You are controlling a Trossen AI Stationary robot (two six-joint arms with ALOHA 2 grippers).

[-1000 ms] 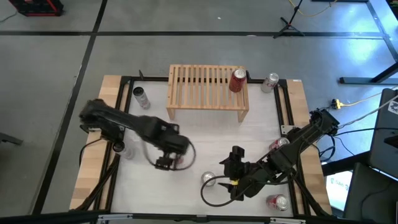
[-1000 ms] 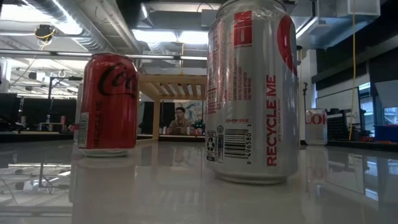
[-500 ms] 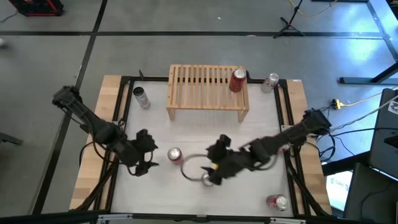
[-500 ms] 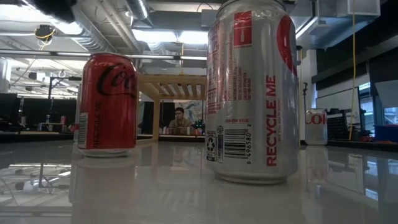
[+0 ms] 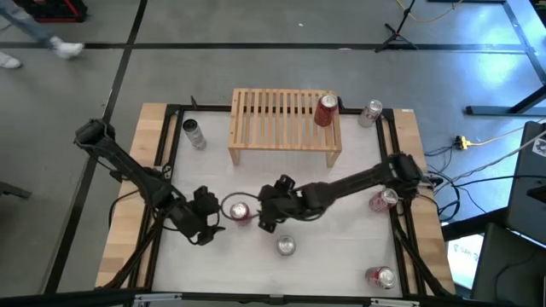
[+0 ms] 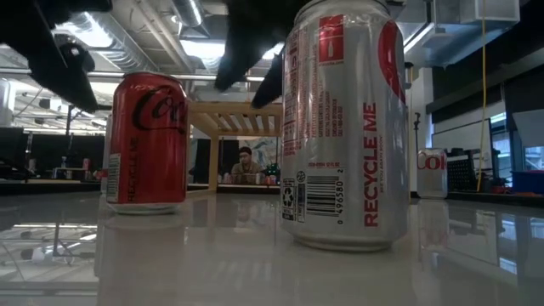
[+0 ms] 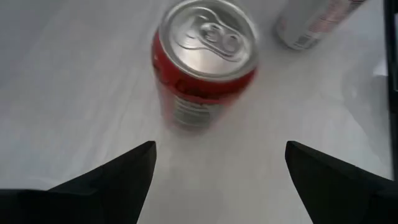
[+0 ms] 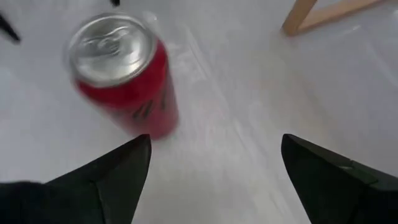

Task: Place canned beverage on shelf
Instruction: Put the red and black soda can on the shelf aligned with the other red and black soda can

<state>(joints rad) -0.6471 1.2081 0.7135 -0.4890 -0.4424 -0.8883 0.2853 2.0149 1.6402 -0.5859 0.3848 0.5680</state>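
Low view: silver can (image 6: 347,127) top cut off, blocks right half of shelf (image 6: 235,115); arms just dark blurs.

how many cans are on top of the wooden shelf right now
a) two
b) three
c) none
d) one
d: the high view shows a single red can standing at the right end of the shelf; every other can is down on the table.

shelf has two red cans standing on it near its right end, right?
Not quite: the high view shows only one red can standing on the shelf, near its right end. The other red can stands on the table between the two arms.
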